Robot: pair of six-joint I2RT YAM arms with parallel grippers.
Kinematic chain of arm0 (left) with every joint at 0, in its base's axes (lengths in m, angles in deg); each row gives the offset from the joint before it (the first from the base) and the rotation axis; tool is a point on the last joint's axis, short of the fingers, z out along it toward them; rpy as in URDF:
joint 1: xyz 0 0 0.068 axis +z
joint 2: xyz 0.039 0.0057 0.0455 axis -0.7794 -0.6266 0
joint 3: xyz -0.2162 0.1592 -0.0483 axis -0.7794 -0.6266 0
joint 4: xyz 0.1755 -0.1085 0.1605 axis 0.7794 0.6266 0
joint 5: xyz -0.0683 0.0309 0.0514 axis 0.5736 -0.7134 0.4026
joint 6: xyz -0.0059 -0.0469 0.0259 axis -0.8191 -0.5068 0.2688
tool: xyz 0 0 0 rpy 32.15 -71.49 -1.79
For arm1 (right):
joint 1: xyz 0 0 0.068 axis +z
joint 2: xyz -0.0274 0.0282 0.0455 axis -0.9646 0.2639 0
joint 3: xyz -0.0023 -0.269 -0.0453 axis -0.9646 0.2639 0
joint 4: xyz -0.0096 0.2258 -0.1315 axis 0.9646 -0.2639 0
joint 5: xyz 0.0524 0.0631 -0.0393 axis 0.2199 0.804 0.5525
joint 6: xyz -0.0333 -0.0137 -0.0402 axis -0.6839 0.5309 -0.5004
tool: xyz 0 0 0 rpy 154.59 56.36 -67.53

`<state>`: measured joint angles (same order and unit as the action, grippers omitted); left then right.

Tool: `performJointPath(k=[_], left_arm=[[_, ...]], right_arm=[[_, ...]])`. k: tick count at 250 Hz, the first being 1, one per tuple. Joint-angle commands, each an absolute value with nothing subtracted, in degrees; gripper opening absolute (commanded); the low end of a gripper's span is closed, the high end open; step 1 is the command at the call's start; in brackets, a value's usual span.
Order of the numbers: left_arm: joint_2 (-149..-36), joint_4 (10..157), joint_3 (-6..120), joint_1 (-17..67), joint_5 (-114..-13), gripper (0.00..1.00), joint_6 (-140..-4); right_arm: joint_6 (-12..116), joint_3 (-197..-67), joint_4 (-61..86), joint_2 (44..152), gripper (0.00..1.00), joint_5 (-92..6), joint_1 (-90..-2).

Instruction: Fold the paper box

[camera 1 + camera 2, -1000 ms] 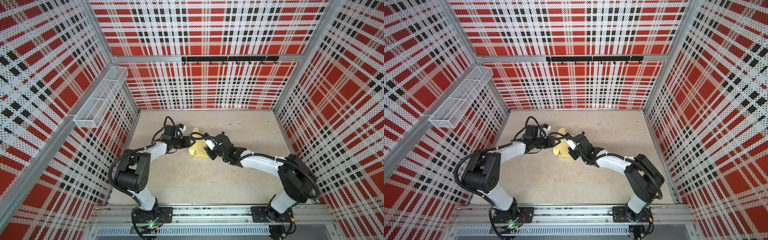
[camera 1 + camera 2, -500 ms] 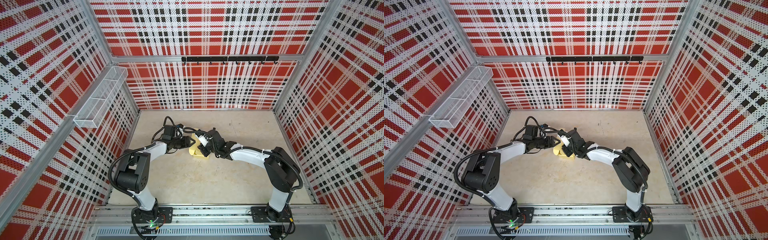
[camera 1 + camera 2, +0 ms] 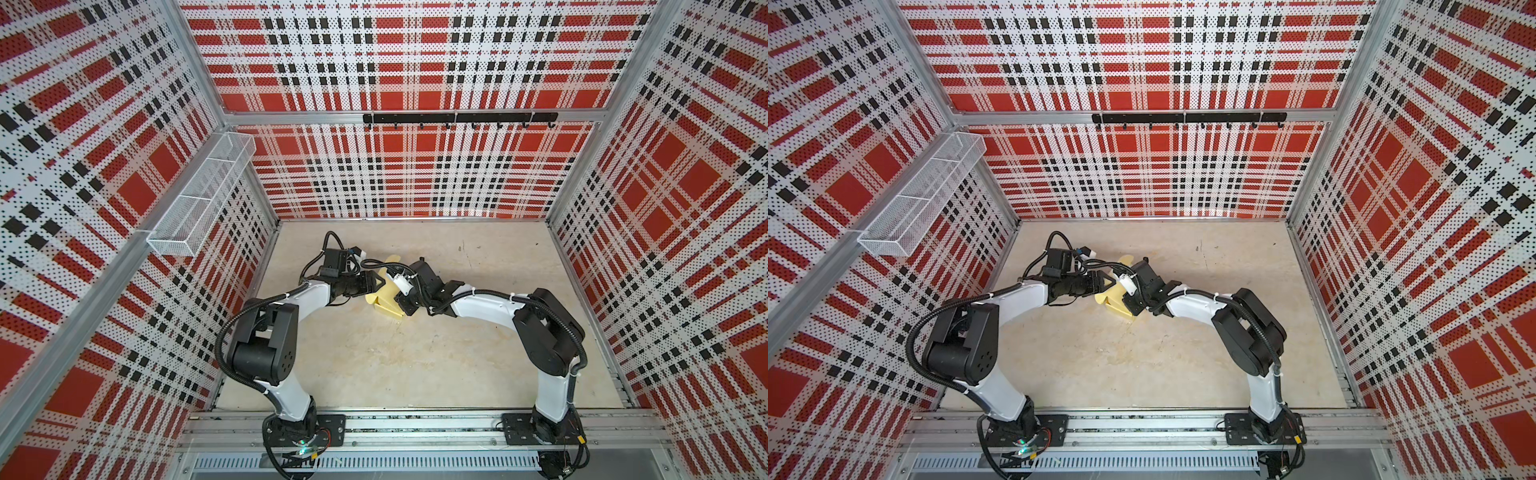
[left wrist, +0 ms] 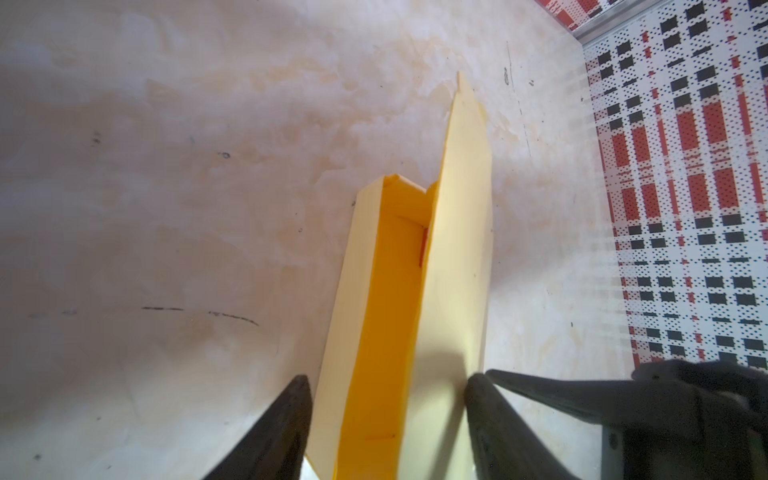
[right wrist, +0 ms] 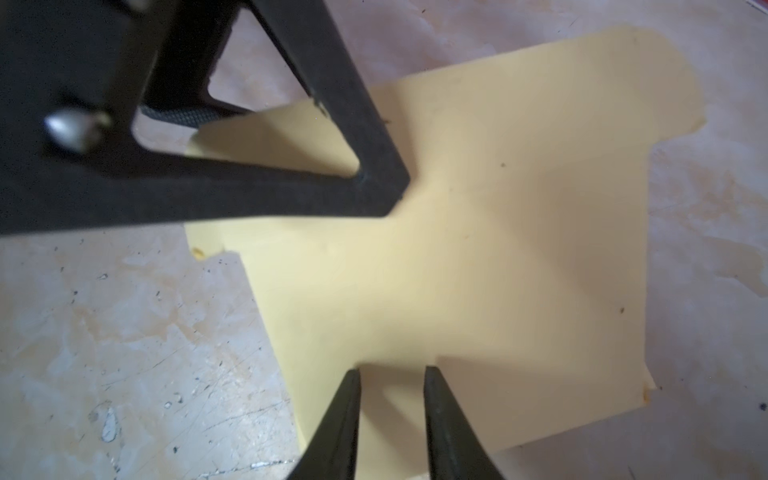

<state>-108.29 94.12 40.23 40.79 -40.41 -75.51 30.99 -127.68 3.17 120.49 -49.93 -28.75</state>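
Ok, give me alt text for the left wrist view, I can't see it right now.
The pale yellow paper box runs lengthwise away from the camera as an open trough with one tall side flap raised, its near end between the two dark fingers of the left pincer. It lies on a beige table.

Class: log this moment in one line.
paper box: part-folded, lid flap open | left gripper: jaws clamp box sides | right gripper: jaws narrowly apart at flap

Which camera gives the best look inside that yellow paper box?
The left wrist view: it looks straight into the paper box, showing its deeper-yellow floor, walls and raised flap. The right wrist view shows only the flap's pale face. In both top views the box is small and partly hidden.
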Motion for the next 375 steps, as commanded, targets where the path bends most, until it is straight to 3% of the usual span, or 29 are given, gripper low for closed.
performJointPath(k=[1, 71, 157, 241, 287, 302, 375], left_arm=[[-110.58, 96.24, 41.68, 41.09, -42.31, 0.61, -73.85], [-113.78, 101.27, 43.62, 40.93, -47.79, 0.59, -69.95], [-113.94, 103.05, 44.10, 38.75, -47.72, 0.60, -67.94], [-111.92, 100.65, 39.99, 35.57, -47.56, 0.60, -73.87], [-109.10, 100.72, 39.38, 31.34, -47.14, 0.65, -75.20], [-108.68, 100.55, 38.83, 30.30, -47.74, 0.70, -76.20], [-105.72, 99.25, 37.67, 30.23, -47.26, 0.76, -78.70]], right_arm=[[30.19, -128.52, 3.88, 122.20, 0.29, -49.85, -28.55], [30.28, -128.65, 3.00, 122.95, 0.29, -49.61, -28.83], [31.25, -127.39, 2.28, 119.50, 0.29, -50.54, -29.48], [34.06, -125.38, 0.53, 115.04, 0.29, -52.71, -31.49], [39.52, -124.56, -0.86, 113.27, 0.29, -52.23, -34.16], [40.03, -124.40, -0.36, 113.31, 0.30, -52.38, -34.71], [43.43, -131.90, -4.78, 118.81, 0.30, -51.26, -37.15]])
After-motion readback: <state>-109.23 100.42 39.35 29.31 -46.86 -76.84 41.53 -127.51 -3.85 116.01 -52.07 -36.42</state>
